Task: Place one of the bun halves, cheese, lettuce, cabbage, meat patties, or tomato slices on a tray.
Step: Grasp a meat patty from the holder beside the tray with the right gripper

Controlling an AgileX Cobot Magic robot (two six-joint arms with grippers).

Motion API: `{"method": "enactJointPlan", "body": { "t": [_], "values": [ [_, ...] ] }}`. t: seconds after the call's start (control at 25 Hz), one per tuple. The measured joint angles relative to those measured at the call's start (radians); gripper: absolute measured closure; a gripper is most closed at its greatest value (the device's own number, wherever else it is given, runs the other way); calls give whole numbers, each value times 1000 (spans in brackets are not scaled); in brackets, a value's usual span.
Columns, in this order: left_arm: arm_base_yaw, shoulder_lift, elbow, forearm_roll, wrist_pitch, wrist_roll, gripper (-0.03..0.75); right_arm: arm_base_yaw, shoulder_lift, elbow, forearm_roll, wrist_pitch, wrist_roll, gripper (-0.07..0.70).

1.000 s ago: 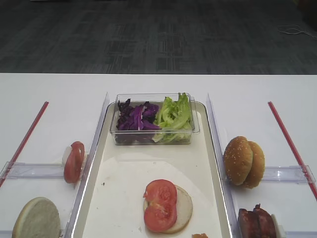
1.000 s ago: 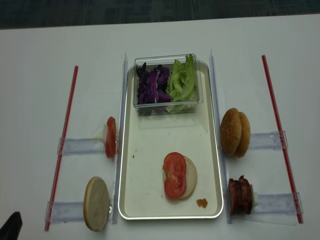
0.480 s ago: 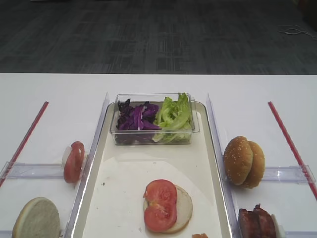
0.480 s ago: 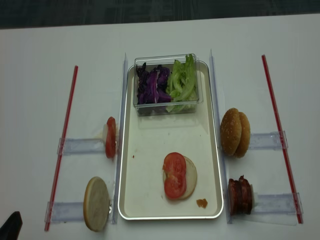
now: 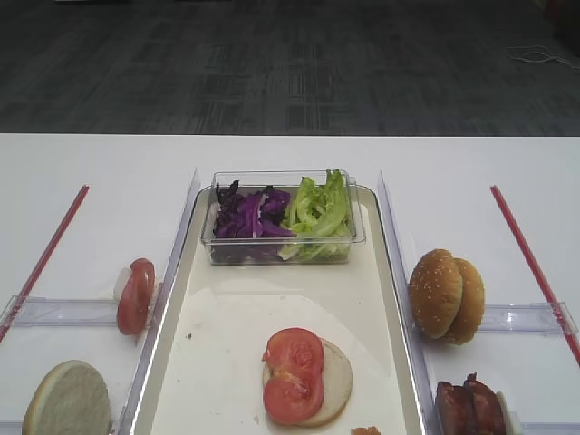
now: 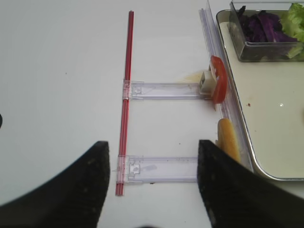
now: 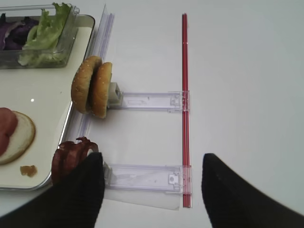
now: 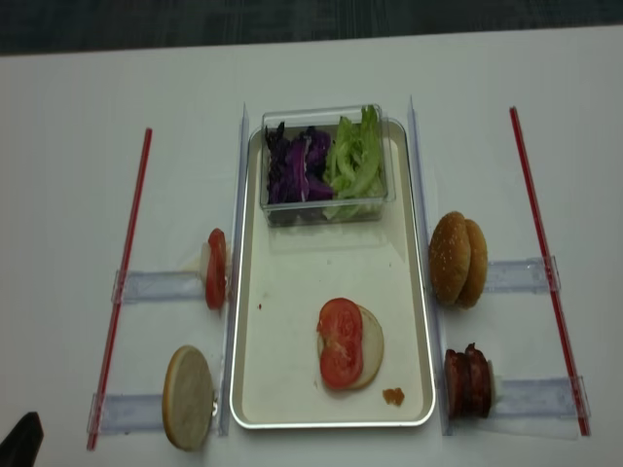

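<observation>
On the far left a red strip [image 8: 122, 282] runs along the table, and two clear racks [image 8: 156, 285] reach from it toward the tray, each holding its food on edge so a gripper can close on it from the sides: a tomato slice [image 8: 215, 269] on the upper rack and a pale bun half [image 8: 187, 397] on the lower one. The tray [image 8: 292, 389] lies in the middle, long side running away from the robot, with a clear box [image 8: 323, 209] at its far end that keeps the purple cabbage [image 8: 292, 167] and green lettuce [image 8: 352, 161] from spilling. Nearer the front of the tray a pale bun half lies flat with two tomato slices [image 8: 341, 341] overlapping on top of it, so a burger looks started; a small orange-brown crumb [image 8: 392, 395] sits beside it, too small to identify. To the right, mirrored racks hold a pair of sesame bun halves [image 8: 458, 258] and, below them, the meat patties [image 8: 467, 380], again upright for easy pinching. The left gripper [image 6: 151, 185] hangs off to the near left of the lower left rack, jaws partly open and empty, touching nothing. The right gripper [image 7: 149, 190] hovers over the lower right rack with its jaws partly apart and empty, its left finger [image 7: 80, 190] just beside the patties, though whether it brushes them I cannot tell from this angle.
</observation>
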Motion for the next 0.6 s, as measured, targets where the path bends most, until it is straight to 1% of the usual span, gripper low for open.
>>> {"method": "enactJointPlan", "body": {
  "t": [0.36,0.6],
  "values": [
    [0,0,0,2,0,0,295,0,155,0,0,0,0,178],
    [0,0,0,2,0,0,295,0,223,0,0,0,0,178]
  ]
}}
